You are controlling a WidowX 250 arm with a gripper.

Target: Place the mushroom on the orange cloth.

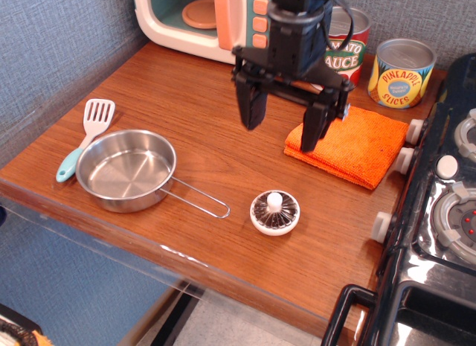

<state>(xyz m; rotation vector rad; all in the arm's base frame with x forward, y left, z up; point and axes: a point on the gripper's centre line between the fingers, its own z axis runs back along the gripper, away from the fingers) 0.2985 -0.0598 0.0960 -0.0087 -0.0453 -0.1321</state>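
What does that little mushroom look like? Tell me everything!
The mushroom is a small round toy lying upside down on the wooden table, near its front edge. Its cap has a white rim, and inside are dark brown ribbed gills. A short white stem knob sticks up from the middle. It looks like smooth plastic. Nothing touches it but the table; the open claw hangs above and behind it, and the pan's handle ends to its left.

A toy kitchen set up for play or testing is shown. A wooden counter (216, 160) is placed against blue textured walls (52, 48). A toy microwave (201, 18) is seen at the far side, with two toy food cans (401, 72) to its right. A black toy stove (446, 204) with knobs is fixed on the right. A steel pan (126, 170) and a small spatula (85, 136) are laid on the left.
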